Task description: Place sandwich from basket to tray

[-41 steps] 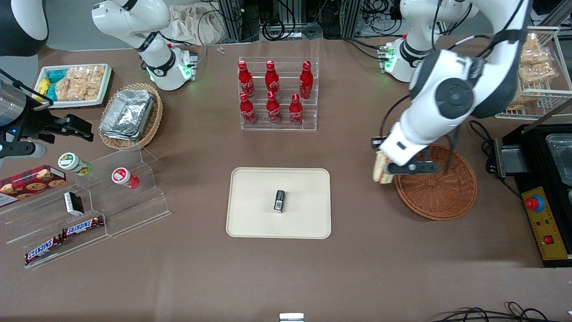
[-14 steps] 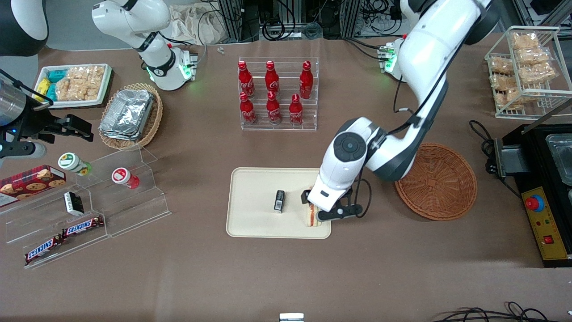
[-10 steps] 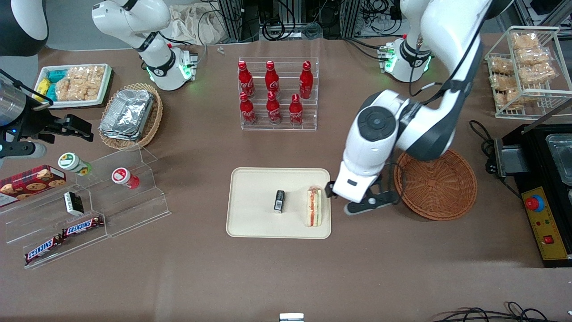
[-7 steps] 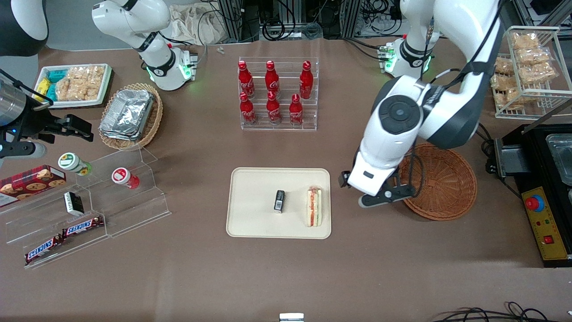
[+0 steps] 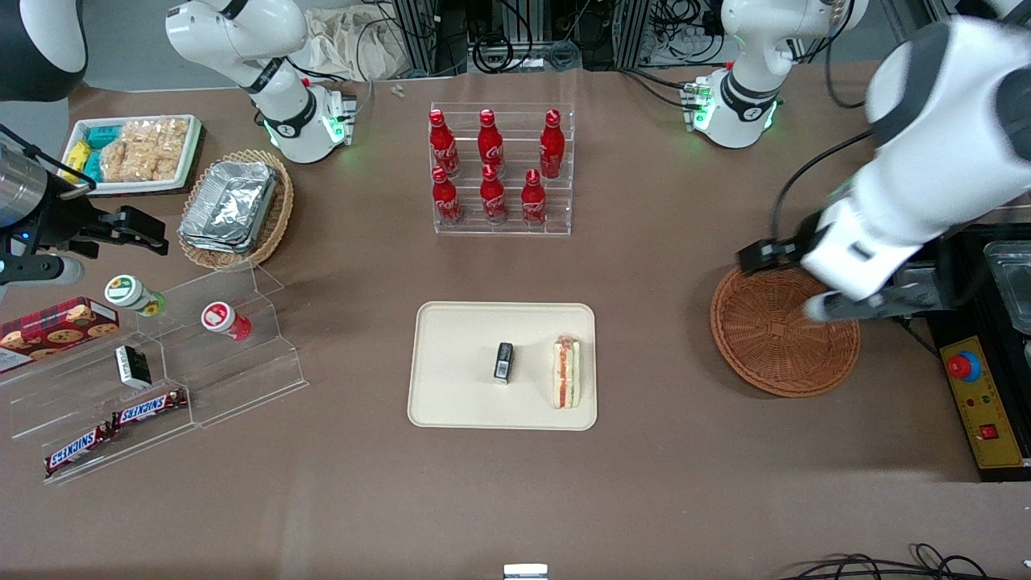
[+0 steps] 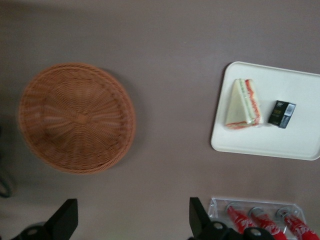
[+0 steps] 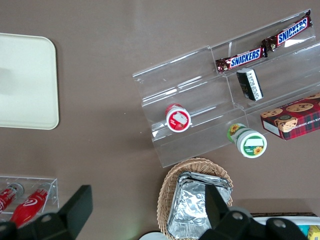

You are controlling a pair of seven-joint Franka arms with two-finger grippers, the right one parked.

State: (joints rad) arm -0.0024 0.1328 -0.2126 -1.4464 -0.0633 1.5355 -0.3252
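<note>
The sandwich (image 5: 566, 372) (image 6: 242, 104) lies on its side on the cream tray (image 5: 459, 395) (image 6: 295, 145), at the tray's end nearest the basket, with nothing holding it. The round reddish-brown basket (image 5: 785, 342) (image 6: 75, 117) holds nothing. My left gripper (image 5: 830, 306) (image 6: 132, 222) hangs high over the basket's rim, toward the working arm's end of the table. It is open, its fingers (image 6: 65, 222) spread wide with only table showing between them.
A small black box (image 5: 503, 361) (image 6: 282, 114) lies mid-tray beside the sandwich. A clear rack of red bottles (image 5: 499, 169) stands farther from the camera than the tray. A black machine (image 5: 991, 338) sits next to the basket. A clear stepped stand with snacks (image 5: 161, 362) lies toward the parked arm's end.
The gripper carried the sandwich from the basket to the tray, let it go, then rose and swung back above the basket. The sandwich now rests on the tray.
</note>
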